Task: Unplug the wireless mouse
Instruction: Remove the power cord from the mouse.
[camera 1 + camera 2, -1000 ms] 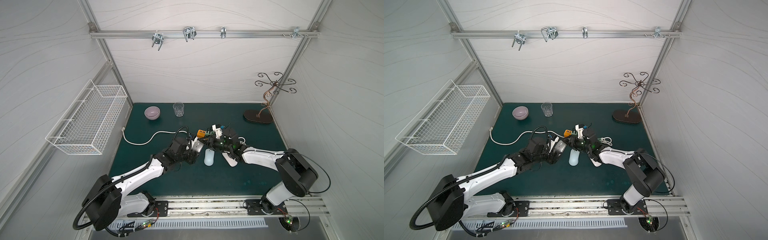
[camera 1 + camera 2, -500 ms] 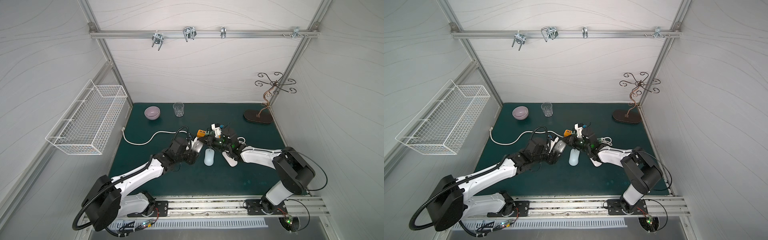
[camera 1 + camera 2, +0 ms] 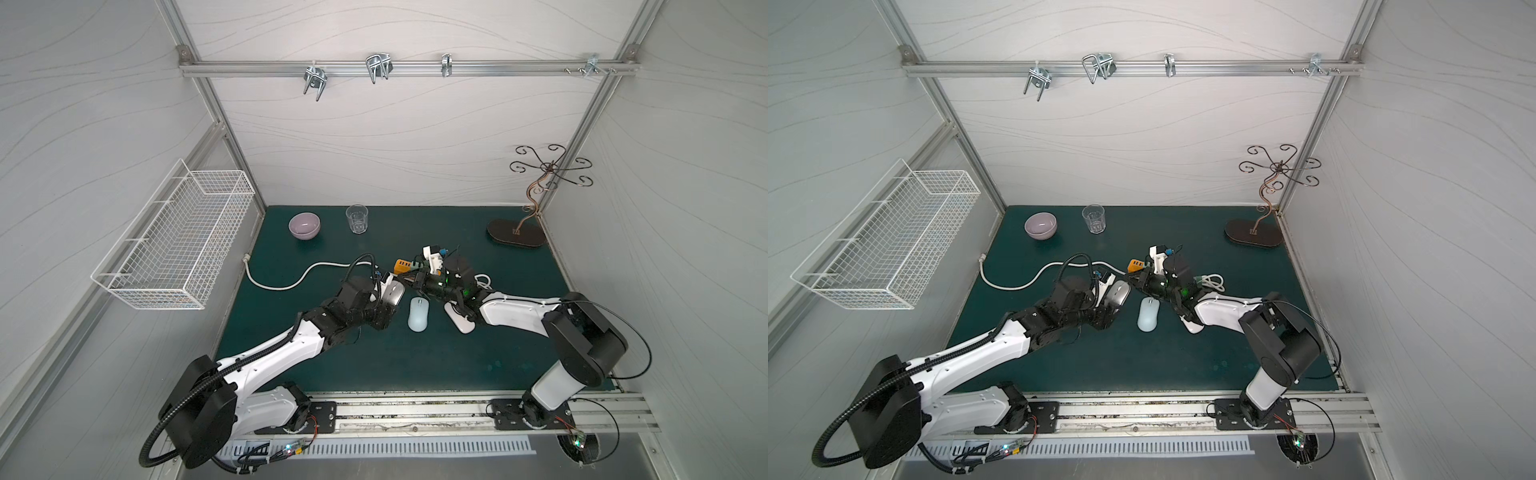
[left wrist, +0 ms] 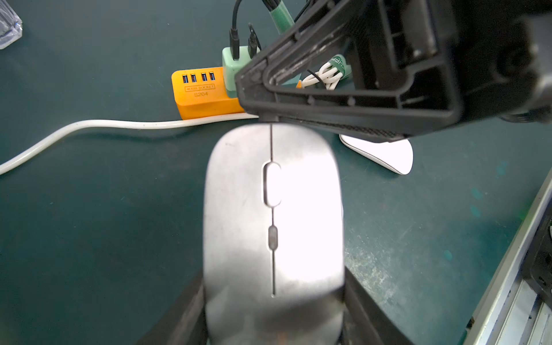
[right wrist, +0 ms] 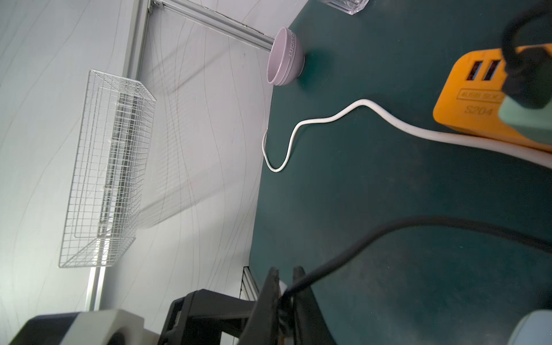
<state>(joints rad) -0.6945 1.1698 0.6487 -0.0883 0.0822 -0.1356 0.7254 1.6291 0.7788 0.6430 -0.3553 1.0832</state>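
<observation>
My left gripper [image 4: 273,298] is shut on the silver wireless mouse [image 4: 273,224], which it holds by both sides just above the green mat. In both top views the mouse [image 3: 392,292] [image 3: 1116,293] sits mid-table. My right gripper [image 5: 286,277] is shut on the plug end of a thin black cable [image 5: 418,222], right at the mouse's front edge. Its black fingers [image 4: 343,104] cross above the mouse's nose in the left wrist view. The plug itself is hidden between the jaws. The cable runs toward a pale green charger [image 4: 233,71] on an orange USB hub [image 4: 203,89].
A pale blue mouse [image 3: 417,314] and a white mouse [image 3: 459,322] lie just in front of the grippers. A white cord [image 3: 291,282] trails left from the hub. A lilac bowl [image 3: 304,225], a glass [image 3: 357,219] and a metal stand [image 3: 516,238] line the back. A wire basket [image 3: 174,241] hangs on the left wall.
My right gripper has stayed at the front of the silver mouse, closed on the black cable's plug. The left gripper and the mouse have shifted slightly back to the left.
</observation>
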